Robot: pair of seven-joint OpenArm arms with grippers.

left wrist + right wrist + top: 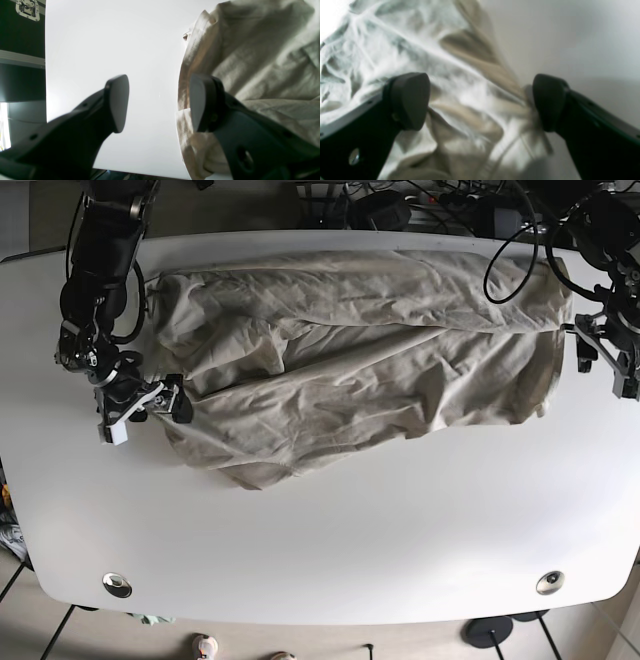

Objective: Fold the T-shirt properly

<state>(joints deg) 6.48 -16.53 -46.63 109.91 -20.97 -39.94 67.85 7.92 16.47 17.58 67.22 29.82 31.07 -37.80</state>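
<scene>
**Both grippers open at the shirt's ends, nothing gripped**

You've got the T-shirt [350,355] crumpled across the far half of the desk [330,550], spanning nearly from one side edge to the other. Heavy wrinkles, and a loose flap sags toward the near edge.

Right gripper [150,402]: sits at one end of the cloth, at the shirt's near corner there. Its wrist view shows the jaws spread wide with bunched fabric [460,105] between and under them; one pad [411,100] is over cloth, the other at the fabric's edge. That view is blurred, so contact can't be confirmed.

Left gripper [158,102]: at the opposite side edge of the desk. Jaws apart, one finger [203,102] against or just over the shirt's hem [185,75], the other over bare desk.

Around you: cable clutter [430,205] just past the far edge. Two round grommets [548,582] sit in the near corners. A black flight case [21,50] with a metal latch stands off the desk beside the left arm.
</scene>
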